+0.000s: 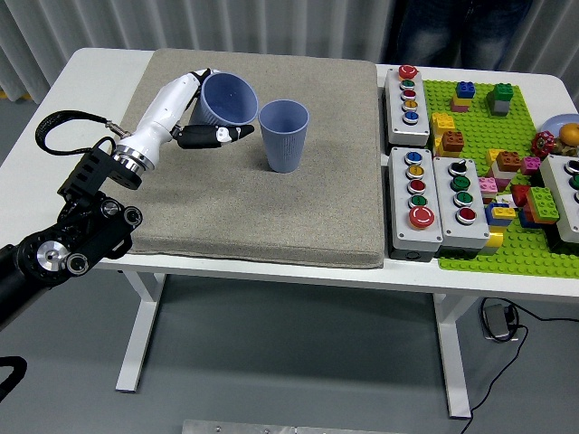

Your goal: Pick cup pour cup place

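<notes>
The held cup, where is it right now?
In the head view, the held cup is in the left hand, raised over the mat's far left part, tilted right beside the standing cup.

Left arm reaching in from the lower left, white forearm angled up and forward, left hand (204, 108) raised, fingers closed round a cup (227, 99)

Both cups, the held cup (228, 98) and the standing cup (284, 136), look like matt ribbed plastic. The mat (262, 208) looks like rough woven cloth on the smooth table (90, 72). The left hand (185, 113) has a glossy white shell.
</notes>
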Controlling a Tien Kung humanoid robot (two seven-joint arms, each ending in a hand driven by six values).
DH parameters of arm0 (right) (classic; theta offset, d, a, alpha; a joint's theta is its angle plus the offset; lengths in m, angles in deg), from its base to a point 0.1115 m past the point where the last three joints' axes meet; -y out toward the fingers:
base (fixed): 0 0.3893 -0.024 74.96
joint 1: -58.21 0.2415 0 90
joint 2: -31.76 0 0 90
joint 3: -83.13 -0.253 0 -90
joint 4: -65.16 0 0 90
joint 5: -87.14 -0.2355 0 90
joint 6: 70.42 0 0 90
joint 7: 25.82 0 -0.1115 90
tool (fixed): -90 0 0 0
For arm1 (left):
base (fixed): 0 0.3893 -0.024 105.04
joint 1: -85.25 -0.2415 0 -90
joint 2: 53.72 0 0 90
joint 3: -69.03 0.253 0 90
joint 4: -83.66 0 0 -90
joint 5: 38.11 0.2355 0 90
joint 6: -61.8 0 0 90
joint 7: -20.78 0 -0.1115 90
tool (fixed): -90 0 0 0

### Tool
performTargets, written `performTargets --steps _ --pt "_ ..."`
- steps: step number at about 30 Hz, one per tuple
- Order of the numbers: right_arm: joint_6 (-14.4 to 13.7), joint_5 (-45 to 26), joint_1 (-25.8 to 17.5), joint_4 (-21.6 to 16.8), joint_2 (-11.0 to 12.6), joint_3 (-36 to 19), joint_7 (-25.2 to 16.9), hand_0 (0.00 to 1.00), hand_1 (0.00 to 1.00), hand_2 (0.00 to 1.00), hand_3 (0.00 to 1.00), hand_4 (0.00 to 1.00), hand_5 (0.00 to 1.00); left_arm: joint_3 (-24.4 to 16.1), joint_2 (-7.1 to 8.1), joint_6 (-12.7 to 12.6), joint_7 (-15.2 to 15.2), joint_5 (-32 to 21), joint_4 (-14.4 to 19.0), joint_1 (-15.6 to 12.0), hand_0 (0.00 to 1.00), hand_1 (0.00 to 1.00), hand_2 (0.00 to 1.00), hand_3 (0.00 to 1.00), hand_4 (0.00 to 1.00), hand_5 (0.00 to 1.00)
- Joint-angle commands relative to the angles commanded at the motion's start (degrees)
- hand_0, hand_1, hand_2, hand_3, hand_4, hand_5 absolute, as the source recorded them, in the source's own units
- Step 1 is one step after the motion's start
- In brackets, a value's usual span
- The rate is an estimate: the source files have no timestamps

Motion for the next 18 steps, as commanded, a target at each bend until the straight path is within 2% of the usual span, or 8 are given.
performTargets --steps 7,18 --pt "0.0 0.0 0.0 0.0 0.0 0.1 0.1 0.692 0.661 0.602 0.598 0.002 0.255 2.9 0.57 0.1 0.0 0.1 -2.7 2.1 0.466 0.459 0.522 0.536 0.857 0.297" --pt "0.0 0.0 -0.1 0.0 0.0 -0.1 0.0 0.692 0.66 0.604 0.598 0.002 0.255 3.6 -0.17 0.0 0.5 -1.3 -5.5 3.4 0.483 0.467 0.53 0.543 0.843 0.278"
